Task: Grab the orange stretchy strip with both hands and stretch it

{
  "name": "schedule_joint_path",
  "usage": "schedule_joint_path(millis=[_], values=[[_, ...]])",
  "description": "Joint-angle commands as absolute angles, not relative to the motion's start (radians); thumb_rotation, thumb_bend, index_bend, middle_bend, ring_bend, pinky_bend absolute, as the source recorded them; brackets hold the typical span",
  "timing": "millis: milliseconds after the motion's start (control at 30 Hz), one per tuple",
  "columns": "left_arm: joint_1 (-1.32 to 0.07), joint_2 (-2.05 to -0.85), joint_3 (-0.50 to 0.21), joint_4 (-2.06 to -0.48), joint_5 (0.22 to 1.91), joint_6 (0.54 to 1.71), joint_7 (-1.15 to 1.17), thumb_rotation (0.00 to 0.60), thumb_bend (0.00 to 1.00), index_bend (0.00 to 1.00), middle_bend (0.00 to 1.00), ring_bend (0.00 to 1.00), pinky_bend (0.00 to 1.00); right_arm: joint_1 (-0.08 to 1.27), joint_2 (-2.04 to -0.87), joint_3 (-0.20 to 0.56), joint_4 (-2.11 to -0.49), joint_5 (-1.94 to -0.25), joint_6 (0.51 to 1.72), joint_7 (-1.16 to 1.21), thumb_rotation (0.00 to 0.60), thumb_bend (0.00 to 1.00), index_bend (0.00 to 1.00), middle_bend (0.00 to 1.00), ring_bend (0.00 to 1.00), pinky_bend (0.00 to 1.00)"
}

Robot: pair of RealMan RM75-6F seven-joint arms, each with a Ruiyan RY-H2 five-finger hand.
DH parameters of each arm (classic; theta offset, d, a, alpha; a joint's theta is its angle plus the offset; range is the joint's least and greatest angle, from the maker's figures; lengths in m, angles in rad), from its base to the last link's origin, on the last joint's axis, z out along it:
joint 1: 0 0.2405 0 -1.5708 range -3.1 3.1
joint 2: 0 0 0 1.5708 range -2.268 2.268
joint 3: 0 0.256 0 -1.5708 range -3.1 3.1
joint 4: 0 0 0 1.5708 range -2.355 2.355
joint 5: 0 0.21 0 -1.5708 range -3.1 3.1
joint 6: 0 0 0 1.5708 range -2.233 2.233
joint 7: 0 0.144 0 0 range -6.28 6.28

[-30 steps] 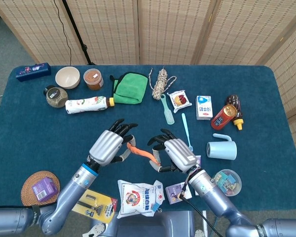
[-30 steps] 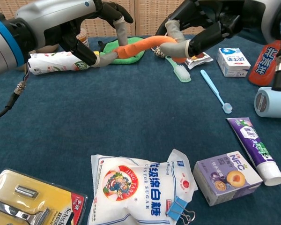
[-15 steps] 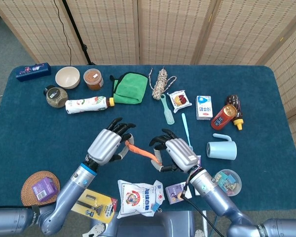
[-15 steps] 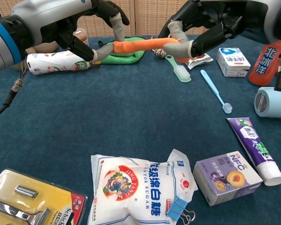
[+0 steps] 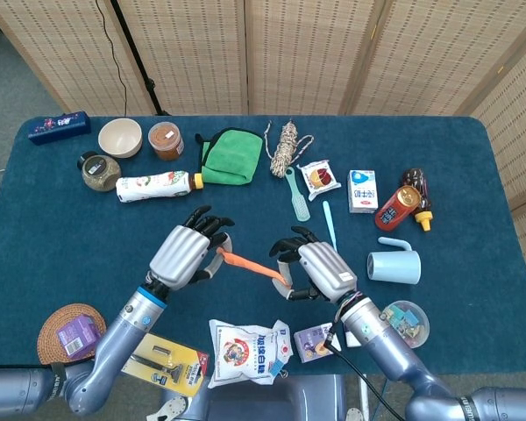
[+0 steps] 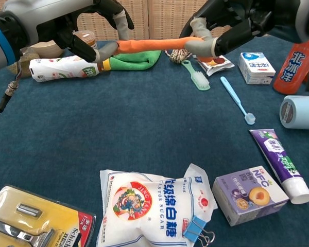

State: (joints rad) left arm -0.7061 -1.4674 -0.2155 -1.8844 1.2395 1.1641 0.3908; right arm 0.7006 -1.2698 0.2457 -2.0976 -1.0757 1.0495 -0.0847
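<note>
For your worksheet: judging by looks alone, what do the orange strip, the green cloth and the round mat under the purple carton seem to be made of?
Orange strip: likely soft matte rubber or silicone, pulled straight between both hands.
Green cloth: probably fuzzy microfibre, folded, dull pile.
Round mat: seemingly woven straw or rattan, tan with coiled rings.

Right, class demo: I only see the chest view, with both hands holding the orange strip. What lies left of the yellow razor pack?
Observer: A woven coaster with a small purple carton on it.
Operator: Anything at the far back left corner?
Observer: A dark blue box, left of the cream bowl.
Operator: And right of the toothpaste?
Observer: A round clear container, near the table's front edge.
</note>
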Motion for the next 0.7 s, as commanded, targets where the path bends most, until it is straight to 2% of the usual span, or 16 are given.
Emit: schedule_joint_path(millis=[33,700], values=[[-0.706,-1.461,-0.217,-1.886,1.24,1.164,0.391,0.6,0.5,0.71,0.27,0.23,0.1,0.699,-1.265,0.247,-2.097,-1.076,1.049,-0.082,0.6,0.63,0.75,0.35,0.31,0.07],[-0.68,-1.296,-0.219,-1.912,1.301,1.177,0.356,0.6,0.5,0.72,0.27,0.24,0.1,0.678,-1.194,0.226,-2.067,-1.079,1.017,-0.058,0.6,0.63,0.75,0.35,0.32,0.08]])
